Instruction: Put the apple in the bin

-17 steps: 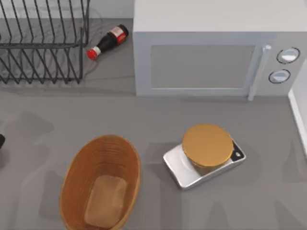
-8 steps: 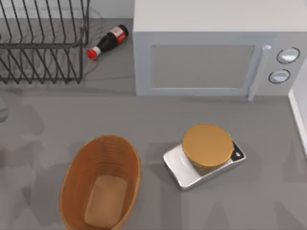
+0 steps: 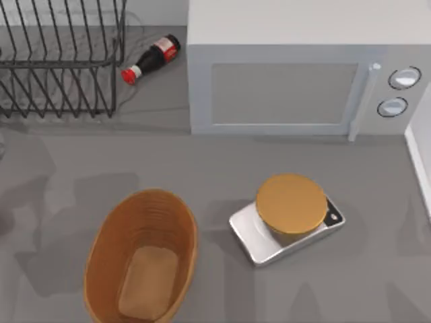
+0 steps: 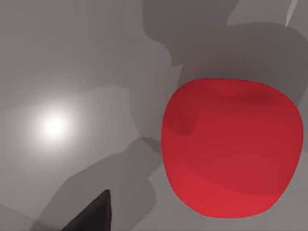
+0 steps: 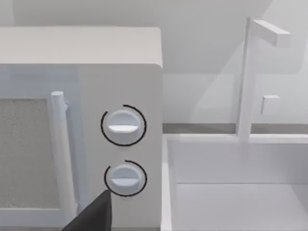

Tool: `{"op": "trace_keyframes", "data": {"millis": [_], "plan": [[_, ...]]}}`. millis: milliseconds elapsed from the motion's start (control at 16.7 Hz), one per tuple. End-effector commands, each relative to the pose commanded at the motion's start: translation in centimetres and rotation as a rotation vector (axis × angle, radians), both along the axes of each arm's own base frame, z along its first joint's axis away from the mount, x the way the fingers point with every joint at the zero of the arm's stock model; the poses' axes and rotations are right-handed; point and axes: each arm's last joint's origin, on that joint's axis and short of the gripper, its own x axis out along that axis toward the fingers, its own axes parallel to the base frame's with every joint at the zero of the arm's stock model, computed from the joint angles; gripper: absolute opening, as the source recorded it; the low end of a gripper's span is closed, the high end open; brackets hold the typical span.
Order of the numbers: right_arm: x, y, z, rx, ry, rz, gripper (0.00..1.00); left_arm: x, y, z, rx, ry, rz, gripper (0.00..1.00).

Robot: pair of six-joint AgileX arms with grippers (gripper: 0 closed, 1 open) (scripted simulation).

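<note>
Grey table point(image 3: 222, 168) bears bin point(image 3: 108, 249), perhaps apple point(image 4: 231, 149).

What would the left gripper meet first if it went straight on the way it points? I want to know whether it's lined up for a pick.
Probably the apple, which looms just ahead in the left wrist view, a little off-centre; depth is unclear.

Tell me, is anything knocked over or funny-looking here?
Yes. The bottle lies on its side on the table beside the rack, not standing up. The basket has nothing in it; the apple sits on the table, close under my left wrist camera.
</note>
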Motion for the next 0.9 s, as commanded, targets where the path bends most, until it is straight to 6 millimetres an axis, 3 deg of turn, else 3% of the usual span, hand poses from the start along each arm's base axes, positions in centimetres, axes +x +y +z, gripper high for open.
{"op": "trace_keyframes", "data": {"millis": [360,720,900], "plan": [[0.0,0.0,0.0,0.0,0.0,0.0,1.0,0.0,-0.1,-0.6,-0.001,0.003,-0.001,1.0],[0.0,0.0,0.0,0.0,0.0,0.0,1.0,0.1,0.0,-6.0,0.002,-0.008,0.0,1.0],[0.0,0.0,0.0,0.0,0.0,0.0,1.0,-0.1,0.0,-7.0,0.0,0.0,0.0,1.0]]}}
